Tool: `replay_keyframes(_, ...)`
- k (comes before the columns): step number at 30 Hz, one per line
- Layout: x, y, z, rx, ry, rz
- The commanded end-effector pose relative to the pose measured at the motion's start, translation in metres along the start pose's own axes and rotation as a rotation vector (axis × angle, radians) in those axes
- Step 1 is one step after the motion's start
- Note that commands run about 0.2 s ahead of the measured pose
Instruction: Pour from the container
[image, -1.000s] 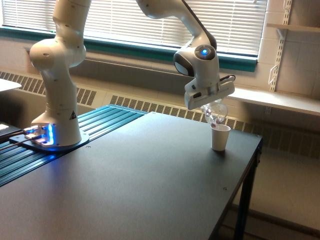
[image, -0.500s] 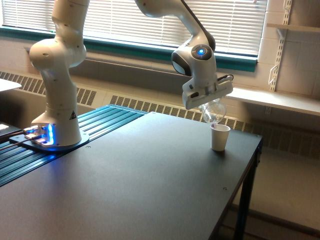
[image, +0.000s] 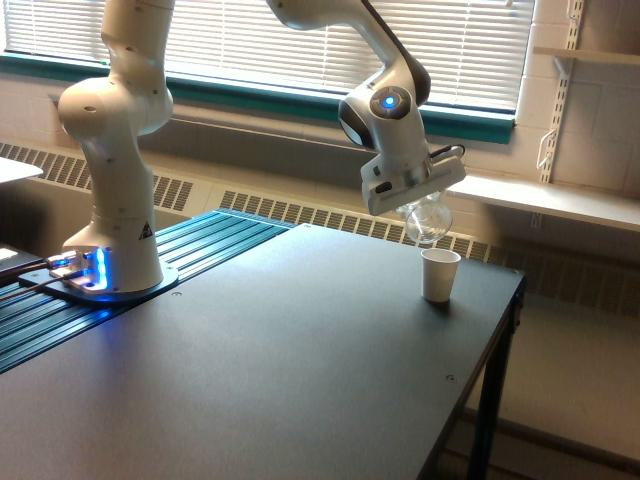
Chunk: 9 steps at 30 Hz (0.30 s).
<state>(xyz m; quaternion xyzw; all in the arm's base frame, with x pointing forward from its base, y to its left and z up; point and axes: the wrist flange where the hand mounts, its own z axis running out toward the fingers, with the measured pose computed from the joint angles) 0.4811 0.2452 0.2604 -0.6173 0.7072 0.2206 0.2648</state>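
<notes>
Up above the dark worktop (image: 300, 360), the tool (image: 418, 205) grips the container (image: 428, 220), a clear rounded cup held tilted in the air just over the white paper cup (image: 439, 274), apart from it. The paper cup stands upright near the worktop's far edge at the exterior view's right. A small black triangular sticker marks the arm's white base column (image: 120, 200); no writing is legible anywhere.
</notes>
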Motion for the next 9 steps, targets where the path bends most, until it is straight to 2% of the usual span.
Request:
replay_keyframes(1,-0.019,0.002,-0.016,0.066,0.001,-0.112)
replay_keyframes(5,-0.019,0.007,-0.025,0.119,-0.034,-0.064)
replay_keyframes(9,-0.020,0.016,-0.028,0.142,-0.066,-0.024)
